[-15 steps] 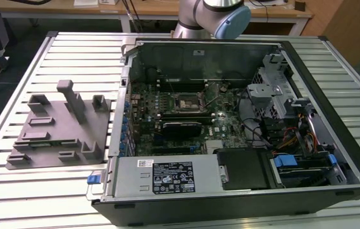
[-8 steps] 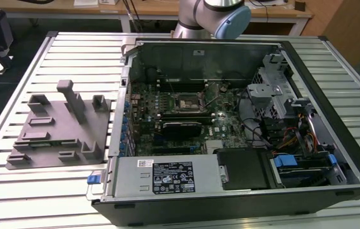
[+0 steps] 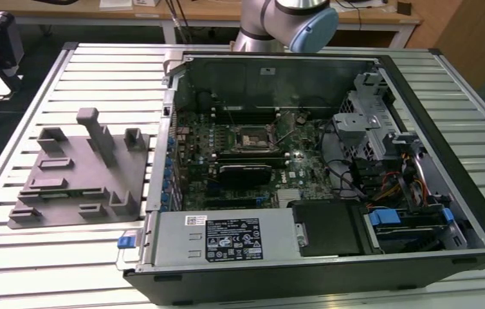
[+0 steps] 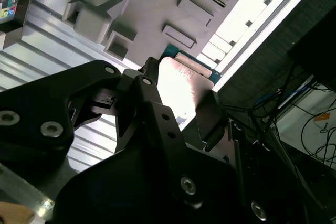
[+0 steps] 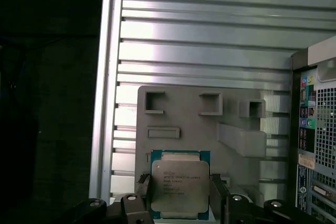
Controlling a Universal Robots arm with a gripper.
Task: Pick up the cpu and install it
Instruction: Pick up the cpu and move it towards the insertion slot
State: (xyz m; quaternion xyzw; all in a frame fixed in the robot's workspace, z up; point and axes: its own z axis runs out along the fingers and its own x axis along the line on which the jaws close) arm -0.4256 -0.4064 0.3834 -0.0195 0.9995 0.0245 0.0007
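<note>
The gripper (image 5: 181, 196) had its two fingers (image 5: 144, 195) pressed against opposite edges of the cpu (image 5: 180, 182), so I'd call that a proper grip, not just hovering around it. Both wrist views agreed: silver top facing the camera in the first one, and in the second the cpu (image 4: 181, 82) was a bright plate wedged in the gripper (image 4: 178, 100).

Where the chip was: over the grey fixture (image 5: 178, 111) that sat on the slatted table (image 5: 210, 40). It looked big against the fixture's pockets, so my guess is it was lifted clear rather than resting in one, but I couldn't see the underside, so take that with a grain of salt.

In the exterior view, the fixture (image 3: 71, 177) lay on the table just beside the open computer case (image 3: 268, 77), on that view's left. The arm (image 3: 281, 22) came in from the far end of the table. Inside the case, the socket (image 3: 252, 137) on the motherboard (image 3: 307, 170) looked dark inside its metal frame, no silver lid in there that I could make out.

So progress-wise, the pickup looked done or very nearly done. The install hadn't happened, with the chip over the fixture and well apart from the socket.
</note>
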